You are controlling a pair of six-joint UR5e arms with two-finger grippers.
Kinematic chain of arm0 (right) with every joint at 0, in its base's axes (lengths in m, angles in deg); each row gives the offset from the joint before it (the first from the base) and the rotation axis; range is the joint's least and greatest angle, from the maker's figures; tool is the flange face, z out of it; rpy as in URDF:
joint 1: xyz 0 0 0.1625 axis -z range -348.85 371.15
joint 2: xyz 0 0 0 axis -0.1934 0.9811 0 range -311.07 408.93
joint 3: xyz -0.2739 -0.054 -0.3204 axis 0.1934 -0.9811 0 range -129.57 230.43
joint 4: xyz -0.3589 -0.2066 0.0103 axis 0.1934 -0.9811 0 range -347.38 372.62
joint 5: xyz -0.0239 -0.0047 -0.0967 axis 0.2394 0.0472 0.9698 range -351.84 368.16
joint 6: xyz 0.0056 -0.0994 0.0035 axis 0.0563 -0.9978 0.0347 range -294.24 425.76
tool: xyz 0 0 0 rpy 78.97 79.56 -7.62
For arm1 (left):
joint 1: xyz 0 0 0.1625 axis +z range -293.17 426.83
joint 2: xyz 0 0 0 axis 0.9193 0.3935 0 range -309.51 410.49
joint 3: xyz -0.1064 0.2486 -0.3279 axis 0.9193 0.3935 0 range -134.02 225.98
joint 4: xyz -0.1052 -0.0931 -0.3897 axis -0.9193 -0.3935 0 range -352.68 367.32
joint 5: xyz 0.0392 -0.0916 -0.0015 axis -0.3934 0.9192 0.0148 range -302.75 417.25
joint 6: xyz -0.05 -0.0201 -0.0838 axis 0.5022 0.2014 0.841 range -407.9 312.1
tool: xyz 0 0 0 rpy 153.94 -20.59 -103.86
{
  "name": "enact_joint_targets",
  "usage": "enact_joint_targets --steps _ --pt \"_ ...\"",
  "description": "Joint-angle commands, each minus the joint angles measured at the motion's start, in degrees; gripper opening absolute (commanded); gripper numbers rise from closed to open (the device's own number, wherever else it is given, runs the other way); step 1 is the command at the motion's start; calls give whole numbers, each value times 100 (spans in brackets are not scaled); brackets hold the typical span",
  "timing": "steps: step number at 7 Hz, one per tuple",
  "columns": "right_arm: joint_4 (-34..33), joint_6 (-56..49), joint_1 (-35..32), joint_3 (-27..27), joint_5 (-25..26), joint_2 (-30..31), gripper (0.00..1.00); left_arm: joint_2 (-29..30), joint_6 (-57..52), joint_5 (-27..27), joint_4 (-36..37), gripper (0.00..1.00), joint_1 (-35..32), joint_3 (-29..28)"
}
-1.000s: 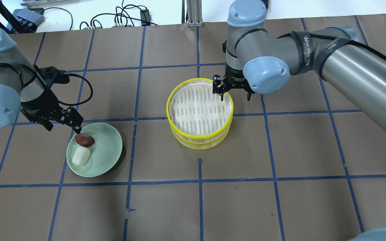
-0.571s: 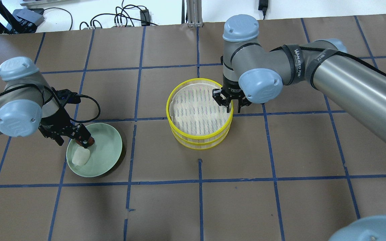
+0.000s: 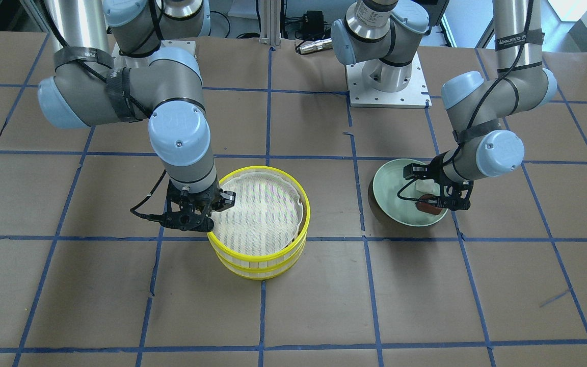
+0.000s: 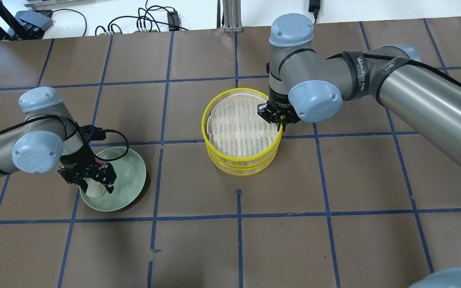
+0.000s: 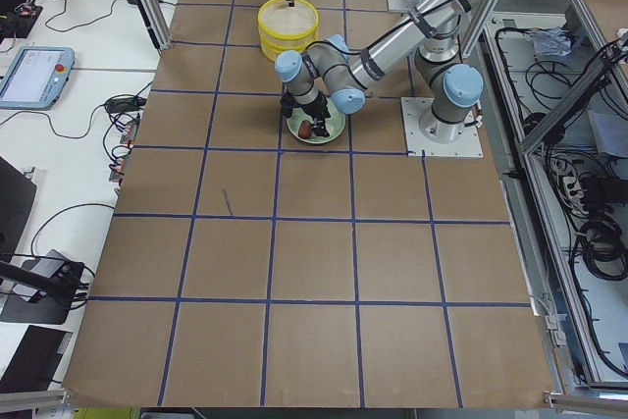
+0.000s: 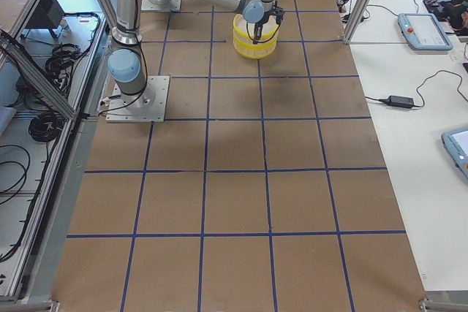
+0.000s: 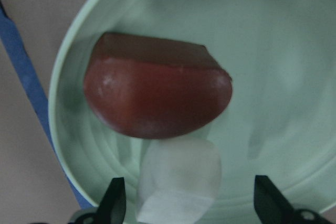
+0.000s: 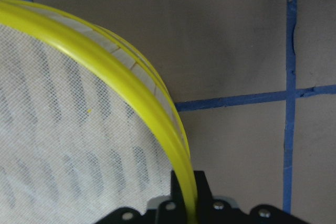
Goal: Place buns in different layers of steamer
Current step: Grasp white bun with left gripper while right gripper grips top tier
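Note:
My left gripper is open and empty, low over the pale green plate. In the left wrist view its fingertips stand wide apart. The white bun shows between them and the reddish-brown bun lies just beyond, touching it. The gripper hides the brown bun from overhead; it shows in the front view. My right gripper is shut on the yellow rim of the top steamer layer. That layer sits slightly offset on the lower layer. Both layers hold nothing.
The brown table is marked with blue tape lines. Cables and power bricks lie beyond its far edge. The robot bases stand behind the steamer and plate.
My left gripper came down over the plate, from beside the brown bun to above both buns. My right gripper came down to the steamer's right rim and shut on it; the top layer shifted slightly.

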Motion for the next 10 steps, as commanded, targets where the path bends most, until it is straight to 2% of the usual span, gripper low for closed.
enact_joint_targets --steps 1,2,4,5,7,8,9,10 --pt "288 -38 386 -51 -2 295 4 -133 222 25 16 0 -36 -115" --pt "613 -134 868 -34 23 532 4 -412 274 68 -10 0 -158 -368" --pt "634 -2277 2237 -43 85 657 5 -713 414 340 -45 0 -666 -983" --pt "572 -3288 2722 -43 485 597 5 -809 1111 794 -98 1 -1200 -1343" --pt "537 -3956 3235 -60 551 596 5 -601 3350 1437 -37 1 -2317 -1854" --pt "415 -4140 3237 -113 603 587 6 -356 3968 1788 285 1 -2626 -1926" --pt "379 -4212 3245 -209 926 578 6 12 4488 2087 1115 1 -2882 -1935" --pt "378 -4256 3246 -201 920 561 6 407 4850 2195 1881 1 -3241 -1935"
